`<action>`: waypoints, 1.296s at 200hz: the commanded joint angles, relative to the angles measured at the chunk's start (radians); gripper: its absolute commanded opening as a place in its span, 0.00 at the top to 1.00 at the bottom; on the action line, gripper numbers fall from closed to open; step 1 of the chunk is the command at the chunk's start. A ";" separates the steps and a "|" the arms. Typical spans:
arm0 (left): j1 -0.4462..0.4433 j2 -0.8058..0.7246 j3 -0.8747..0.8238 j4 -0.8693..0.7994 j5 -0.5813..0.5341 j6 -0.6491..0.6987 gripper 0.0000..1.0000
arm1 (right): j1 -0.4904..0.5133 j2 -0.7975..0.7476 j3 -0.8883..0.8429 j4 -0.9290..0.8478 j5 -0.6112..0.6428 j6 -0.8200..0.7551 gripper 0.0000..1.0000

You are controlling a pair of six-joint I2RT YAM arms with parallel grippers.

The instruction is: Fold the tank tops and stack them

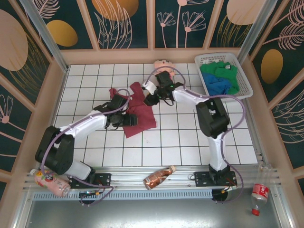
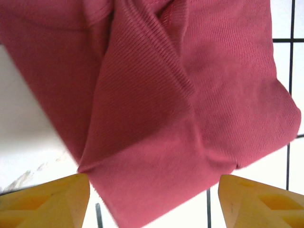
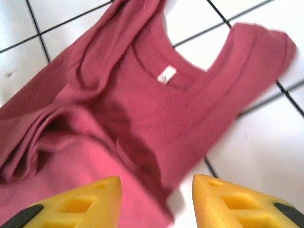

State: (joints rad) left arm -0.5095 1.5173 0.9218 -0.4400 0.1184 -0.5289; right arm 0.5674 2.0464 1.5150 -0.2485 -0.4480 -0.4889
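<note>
The maroon tank top (image 1: 140, 115) lies on the white tiled worktop (image 1: 190, 137), a little left of the middle, partly folded and rumpled, with one strap end reaching toward the far wall. The two arms meet over it from either side.

The left pincer (image 2: 153, 184) hangs at the near left edge of the maroon top. Its yellow fingers (image 2: 52, 199) stand wide apart and hold nothing. In the left wrist view the ribbed cloth lies below them in overlapping layers, with a diagonal crease running across it and a corner pointing down between the fingers.

The right pincer (image 3: 156, 183) hangs at the far right part of the same top, by the neckline. Its jaws are parted with a clear gap and nothing is clamped. In the right wrist view the scooped neck opening faces up, a small white label (image 3: 166, 75) sits inside the neck, and the cloth is bunched in soft folds to the left.

The green tank top (image 1: 214, 69) and the blue tank top (image 1: 219, 85) lie crumpled together in the white basket (image 1: 245, 76) at the far right corner, well apart from the maroon one. A pink doll (image 1: 164, 64) lies near the far edge, just beyond the right arm.
</note>
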 commanded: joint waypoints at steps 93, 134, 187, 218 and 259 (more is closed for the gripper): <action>-0.036 0.291 0.232 -0.102 -0.236 0.136 0.57 | 0.057 -0.298 -0.541 0.352 -0.130 0.370 0.61; -0.034 0.317 0.305 -0.182 -0.320 0.198 0.69 | 0.106 -0.299 -0.608 0.419 -0.111 0.396 0.63; 0.015 0.350 0.372 -0.236 -0.392 0.302 0.69 | 0.125 -0.226 -0.603 0.440 -0.080 0.358 0.67; 0.073 0.376 0.394 -0.215 -0.380 0.358 0.68 | 0.141 -0.211 -0.603 0.371 -0.061 0.292 0.68; 0.134 0.417 0.441 -0.194 -0.391 0.421 0.59 | 0.158 -0.215 -0.605 0.328 -0.050 0.256 0.69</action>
State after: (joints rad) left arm -0.4023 1.9057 1.3212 -0.6323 -0.2455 -0.1730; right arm 0.7109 1.8252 0.9150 0.1261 -0.5133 -0.1848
